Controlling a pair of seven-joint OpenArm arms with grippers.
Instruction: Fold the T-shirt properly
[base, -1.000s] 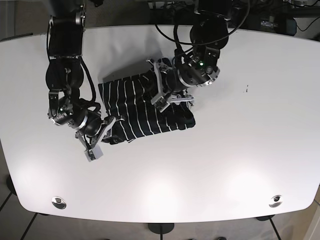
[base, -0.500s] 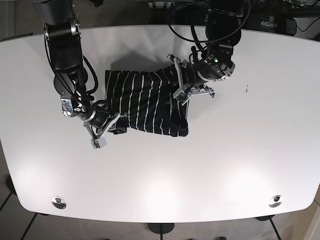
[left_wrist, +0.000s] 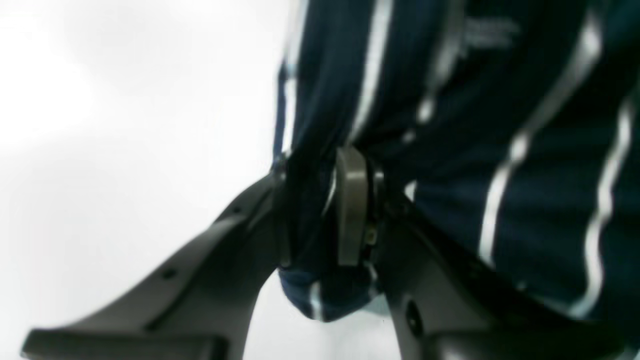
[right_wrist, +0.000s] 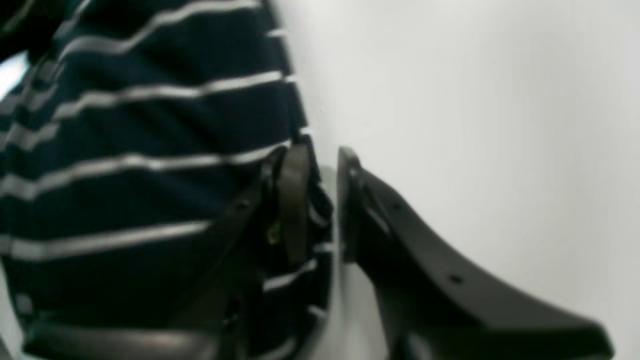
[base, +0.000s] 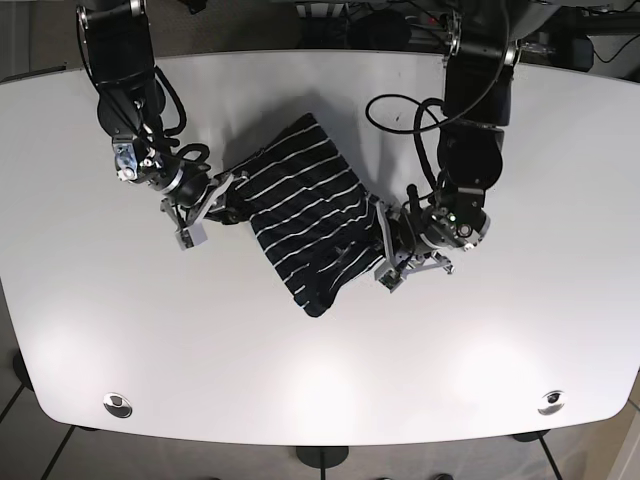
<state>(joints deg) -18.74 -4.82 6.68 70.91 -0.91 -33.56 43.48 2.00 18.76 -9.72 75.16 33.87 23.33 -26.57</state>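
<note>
Soft and limp, the striped shirt (base: 305, 215) sags on the worktop (base: 520, 330), each tool (left (left_wrist: 320, 220), right (right_wrist: 317, 210)) apparently pinching a bunched hem edge.

A white table (base: 300, 380) with two round metal fittings (base: 118, 405) near its edge.

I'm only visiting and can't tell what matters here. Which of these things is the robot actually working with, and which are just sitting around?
Part of the job:
striped T-shirt
left gripper, clamped on the shirt's edge
right gripper, clamped on the opposite edge

Just there:
white table
two round metal fittings near its front edge
</note>
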